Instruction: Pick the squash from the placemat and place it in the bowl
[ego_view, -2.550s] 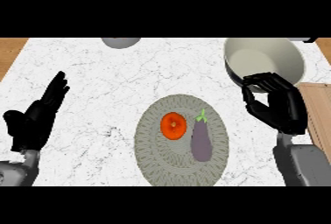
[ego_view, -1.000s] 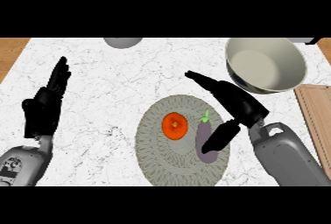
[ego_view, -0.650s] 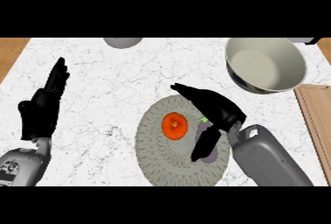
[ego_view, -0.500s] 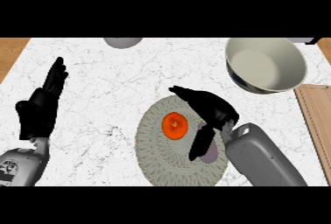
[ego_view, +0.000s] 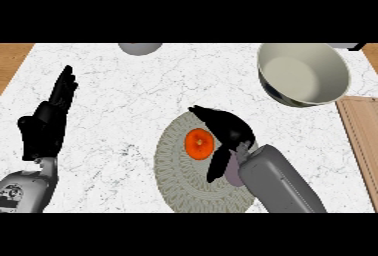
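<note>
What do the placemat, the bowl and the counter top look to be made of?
Placemat: seemingly woven fibre, matte grey, with ringed, ribbed texture.
Bowl: likely glazed ceramic, with a smooth cream inside and a darker patterned outer wall.
Counter top: looks like marble, white with fine grey veins.

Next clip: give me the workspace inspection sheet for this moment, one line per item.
Surface: white marbled counter.
Job's things: orange squash on the round grey woven placemat, beside the right hand; cream bowl far right, holding nothing.
Clutter: purple eggplant on the placemat; grey round object at far edge; wooden board at right.
Hands: right hand over the eggplant, open beside the squash; left hand resting open at left.
Cables: nothing seen.
Surroundings: wood floor at the far left corner.
</note>
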